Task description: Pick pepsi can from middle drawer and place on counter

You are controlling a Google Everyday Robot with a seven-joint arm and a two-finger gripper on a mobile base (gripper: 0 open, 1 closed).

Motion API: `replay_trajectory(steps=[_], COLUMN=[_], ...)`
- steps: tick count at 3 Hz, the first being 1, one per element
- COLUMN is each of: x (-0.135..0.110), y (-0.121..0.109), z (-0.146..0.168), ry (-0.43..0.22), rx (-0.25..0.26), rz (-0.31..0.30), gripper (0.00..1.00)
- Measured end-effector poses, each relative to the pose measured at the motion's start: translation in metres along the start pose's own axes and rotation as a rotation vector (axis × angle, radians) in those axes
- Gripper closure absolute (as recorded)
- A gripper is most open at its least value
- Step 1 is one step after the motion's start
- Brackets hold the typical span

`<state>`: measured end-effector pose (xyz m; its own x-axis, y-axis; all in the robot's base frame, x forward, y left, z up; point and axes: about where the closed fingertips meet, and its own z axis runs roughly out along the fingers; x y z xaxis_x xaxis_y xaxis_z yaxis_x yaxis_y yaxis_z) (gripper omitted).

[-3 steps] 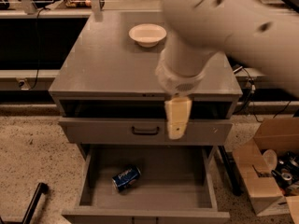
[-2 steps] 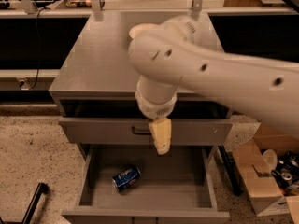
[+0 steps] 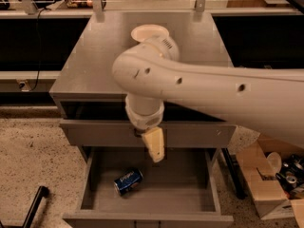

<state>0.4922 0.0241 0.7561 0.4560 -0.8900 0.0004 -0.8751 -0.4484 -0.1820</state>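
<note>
Starting at the left, a black bar [image 3: 34, 205] lies on the speckled floor [image 3: 28, 151], well apart from the cabinet. Next comes the counter [image 3: 90, 56], and its left half is bare.

Under it, the middle drawer [image 3: 180, 194] is pulled far out, the same as a second ago. The pepsi can [image 3: 128, 182] lies on its side on the drawer floor, in the left half. It has not moved. It sits apart from the left wall and the front wall, with bare floor all round it.

The gripper [image 3: 155, 146] has moved. A second ago it hung more to the right and higher up. Now it hangs lower and more to the left, in front of the upper drawer front [image 3: 95, 132] and over the back part of the middle drawer. It points down. The can is near it, lower and to the left, and the two do not touch. Whether the gripper is spread or pressed together cannot be told.

The big white arm [image 3: 213, 89] has swung left too. It now crosses the right side of the counter and hides the near edge of the white bowl [image 3: 148, 32], which was in full view before.

The right half of the drawer floor is bare. Further right, a cardboard box [image 3: 261, 175] stands on the floor beside the cabinet.
</note>
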Motion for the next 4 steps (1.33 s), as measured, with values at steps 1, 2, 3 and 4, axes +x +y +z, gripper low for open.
replay_trajectory(steps=[1, 2, 3, 4], x=[-0.038, -0.076, -0.089, -0.096], y=[-0.013, -0.024, -0.027, -0.013], z=[0.028, 0.043, 0.096, 0.144], ry=[-0.025, -0.031, 0.001, -0.022], rx=[0.034, 0.095, 0.028, -0.069], rz=[-0.135, -0.244, -0.289, -0.31], gripper=[0.0, 0.0, 0.0, 0.0])
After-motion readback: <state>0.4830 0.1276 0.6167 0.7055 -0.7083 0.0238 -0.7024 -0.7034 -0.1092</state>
